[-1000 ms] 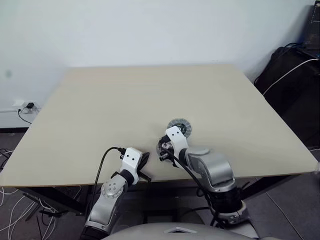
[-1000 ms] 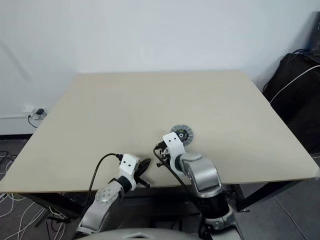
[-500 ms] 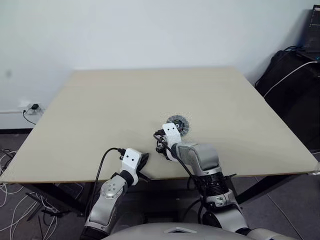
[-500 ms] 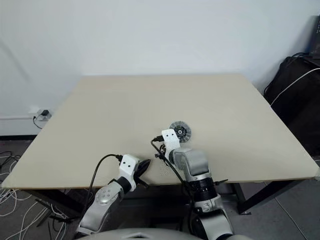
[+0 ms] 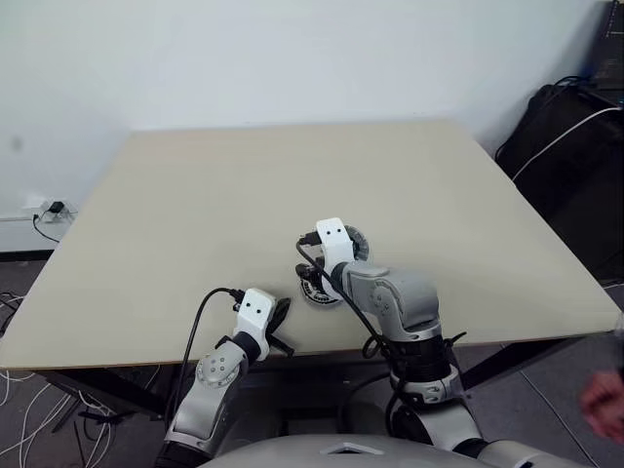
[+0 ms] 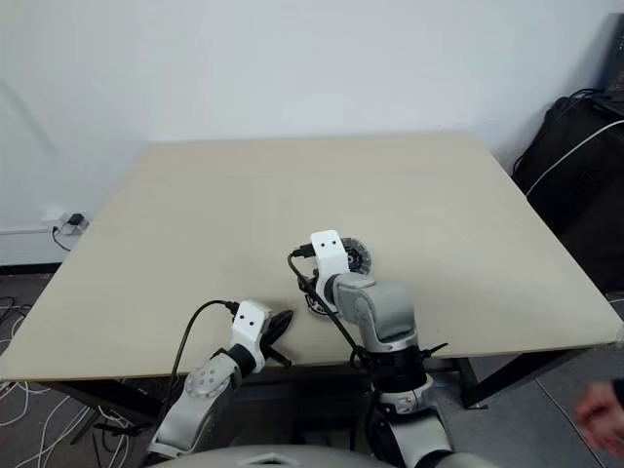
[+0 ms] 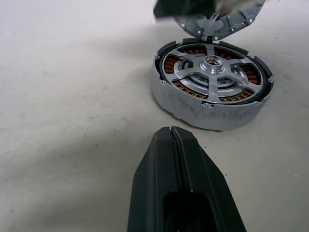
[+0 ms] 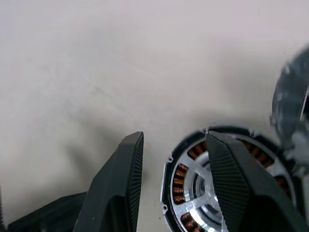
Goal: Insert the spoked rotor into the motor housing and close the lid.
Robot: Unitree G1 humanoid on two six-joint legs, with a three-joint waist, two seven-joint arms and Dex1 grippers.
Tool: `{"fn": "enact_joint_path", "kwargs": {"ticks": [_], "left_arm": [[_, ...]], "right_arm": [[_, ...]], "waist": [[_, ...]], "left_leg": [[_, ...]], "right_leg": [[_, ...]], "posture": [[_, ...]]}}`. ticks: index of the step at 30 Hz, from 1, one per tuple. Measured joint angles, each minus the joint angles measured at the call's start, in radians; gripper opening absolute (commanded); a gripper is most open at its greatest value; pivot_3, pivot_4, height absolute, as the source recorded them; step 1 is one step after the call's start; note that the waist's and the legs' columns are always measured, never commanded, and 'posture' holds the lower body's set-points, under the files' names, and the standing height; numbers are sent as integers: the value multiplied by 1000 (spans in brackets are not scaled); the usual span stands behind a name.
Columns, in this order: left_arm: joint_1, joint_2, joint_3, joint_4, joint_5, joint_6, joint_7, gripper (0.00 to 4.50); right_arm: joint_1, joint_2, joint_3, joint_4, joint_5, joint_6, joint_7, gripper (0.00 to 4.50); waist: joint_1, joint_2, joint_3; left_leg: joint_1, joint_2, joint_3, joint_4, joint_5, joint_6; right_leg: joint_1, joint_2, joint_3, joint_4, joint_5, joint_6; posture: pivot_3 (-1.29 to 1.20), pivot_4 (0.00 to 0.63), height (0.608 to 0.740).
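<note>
The motor housing point(image 7: 212, 104) lies on the table near its front edge, copper coils ringing the inside. The spoked rotor point(image 7: 211, 67) sits flat inside it, silver spokes around a hub. Just behind it the lid point(image 5: 355, 241) is tipped up, ribbed face with dark centre showing. My right gripper point(image 8: 175, 137) hovers open just above the housing point(image 8: 193, 193), one finger over its rim, nothing between the fingers. My left gripper point(image 7: 170, 130) is shut and empty, low over the table a short way from the housing, pointing at it.
The pale wooden table point(image 5: 244, 195) stretches far behind and to both sides of the parts. A black bag with a white cable point(image 5: 565, 136) stands off the table's right side. A person's hand point(image 5: 604, 405) shows at the lower right, beyond the table.
My right gripper opened and lifted forward off the housing, leaving the rotor inside. The left arm stayed still. A person's hand appeared at the lower right.
</note>
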Motion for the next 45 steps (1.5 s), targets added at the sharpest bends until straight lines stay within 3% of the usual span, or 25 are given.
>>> {"fn": "enact_joint_path", "kwargs": {"ticks": [4, 9, 13, 18, 34, 45], "left_arm": [[-2, 1, 0, 0, 0, 1, -1, 33], [-10, 0, -2, 0, 0, 10, -5, 33], [-15, 1, -1, 1, 0, 13, -10, 33], [-21, 0, -1, 1, 0, 13, -17, 33], [-21, 7, 0, 7, 0, 13, -21, 33], [-23, 7, 1, 13, 0, 12, -21, 33]], "right_arm": [[33, -206, 131, -66, 3, -78, 95, 2181], [17, -568, 382, -148, -76, -317, 296, 2181], [9, -714, 494, -177, -117, -422, 443, 2181], [-7, -734, 519, -223, -136, -471, 532, 2181], [9, -714, 519, -217, -190, -474, 576, 2181], [-26, -669, 521, -48, -259, -536, 596, 2181]], "waist": [[0, 0, 1], [-1, -4, 3], [2, -10, 7], [8, -15, 10], [31, -16, 10], [31, -16, 10]], "left_leg": [[0, -2, 1, 1, -1, 1], [1, -1, 2, 2, -1, 3], [0, -1, 1, 3, -1, 3], [0, -1, 1, 5, -2, 3], [-3, -1, 1, 7, -3, 4], [-3, -1, 1, 8, -3, 4]], "right_leg": [[1, -2, -2, -1, -4, 6], [4, -3, -3, -2, -6, 9], [4, -3, -2, -2, -6, 9], [4, -4, -2, -2, -6, 9], [3, -4, -2, -3, -5, 9], [3, -4, -2, -3, -4, 9]], "posture": [[0, 0, 740], [0, 0, 740], [0, 0, 740], [0, 0, 740], [0, 0, 740], [0, 0, 740]]}}
